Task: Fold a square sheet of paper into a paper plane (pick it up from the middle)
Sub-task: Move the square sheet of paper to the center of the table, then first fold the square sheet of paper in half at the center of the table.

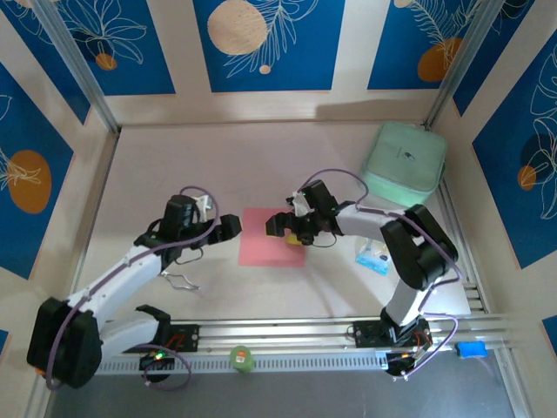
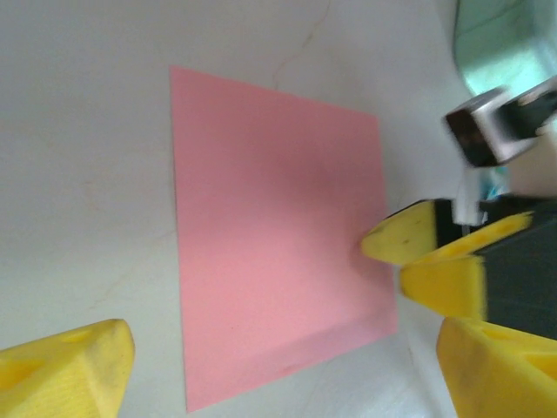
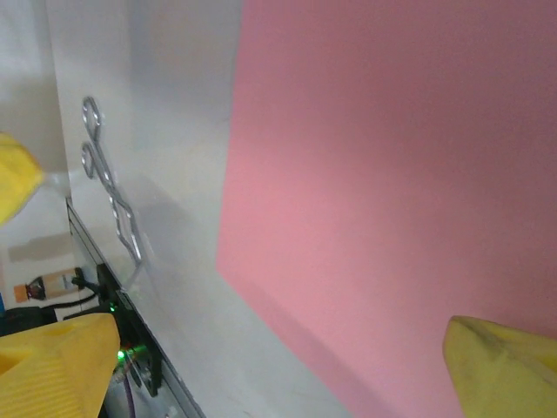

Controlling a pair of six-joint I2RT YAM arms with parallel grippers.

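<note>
The square sheet of paper [image 1: 265, 239] is thin and pink-red, and it lies flat on the table between my two arms. In the left wrist view the sheet [image 2: 278, 235] is spread out ahead, with a darker strip along its near edge. My left gripper [image 1: 231, 228] stands open just left of the sheet, nothing between its yellow fingertips [image 2: 70, 374]. My right gripper [image 1: 287, 232] hangs open over the sheet's right edge. One of its yellow fingertips [image 2: 405, 239] moves above the sheet near that edge. Close below the right wrist camera lies the sheet [image 3: 392, 174], and the right fingertips [image 3: 500, 370] are spread wide.
A mint-green rounded case [image 1: 405, 161] sits at the back right. A small blue-and-white packet [image 1: 372, 258] lies beside the right arm. A bent wire clip [image 1: 178, 279] lies near the left arm. The aluminium rail [image 1: 287, 331] runs along the near edge.
</note>
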